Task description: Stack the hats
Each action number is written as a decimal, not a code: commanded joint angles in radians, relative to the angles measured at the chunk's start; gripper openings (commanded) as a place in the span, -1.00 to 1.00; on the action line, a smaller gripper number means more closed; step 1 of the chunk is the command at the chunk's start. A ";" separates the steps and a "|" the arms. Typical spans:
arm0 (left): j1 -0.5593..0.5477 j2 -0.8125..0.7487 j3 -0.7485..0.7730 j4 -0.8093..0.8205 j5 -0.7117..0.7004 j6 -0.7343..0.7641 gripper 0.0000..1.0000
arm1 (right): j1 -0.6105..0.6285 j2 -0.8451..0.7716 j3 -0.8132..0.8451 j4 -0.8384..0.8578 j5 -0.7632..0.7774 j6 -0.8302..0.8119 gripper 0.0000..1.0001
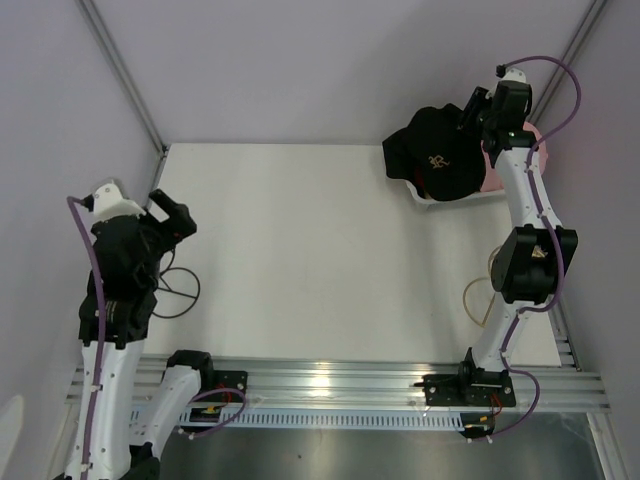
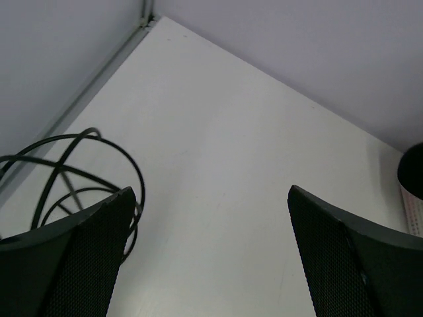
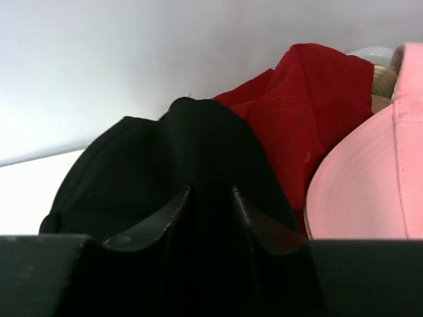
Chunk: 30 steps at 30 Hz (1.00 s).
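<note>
Far right corner: black hat on top

From above, the right gripper hovered over it; the left gripper hung well apart. Left wrist: jaws stood wide, holding nothing. Right wrist: fingers, slightly parted, flanked black fabric beside a red cap and pink cap; grip unclear.

Wide open through the middle: the white table is seen bare from the arms' bases to the back wall, and a gripper could be passed across freely. At the left edge a black wire stand is set on the surface, just beside the left gripper, whose jaws are spread wide over bare table. The far right corner is blocked. A black bucket hat is heaped over the white basket, a red cap and pink cap are packed close behind, and the right arm is stretched along that side. A tan wire stand is set near its base.
</note>
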 commanded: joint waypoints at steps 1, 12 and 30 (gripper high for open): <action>0.017 0.002 0.063 -0.170 -0.230 -0.120 0.99 | 0.006 -0.026 0.008 0.048 -0.040 -0.024 -0.10; 0.028 0.200 0.088 -0.316 -0.269 -0.251 0.99 | 0.004 -0.018 -0.027 0.046 -0.056 -0.045 0.76; 0.063 0.324 -0.050 -0.076 -0.366 -0.354 -0.12 | -0.014 -0.061 -0.055 0.054 -0.062 -0.078 0.92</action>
